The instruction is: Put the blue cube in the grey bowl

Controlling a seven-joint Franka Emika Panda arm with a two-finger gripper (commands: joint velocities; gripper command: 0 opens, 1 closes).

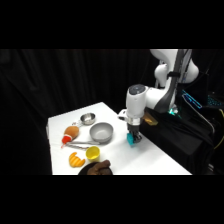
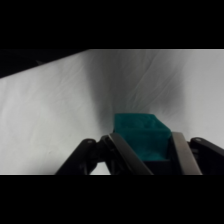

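The gripper (image 1: 133, 139) stood low over the surface (image 1: 155, 157), its fingers (image 2: 186, 152) pinching the blue cube (image 2: 141, 136) (right of the grey bowl (image 1: 101, 133), apart).

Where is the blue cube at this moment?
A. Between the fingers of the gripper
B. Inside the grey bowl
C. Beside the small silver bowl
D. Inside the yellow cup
A: in the wrist view the blue cube sits between the two fingers of the gripper, and the side view shows it at the gripper tip, apart from the grey bowl.
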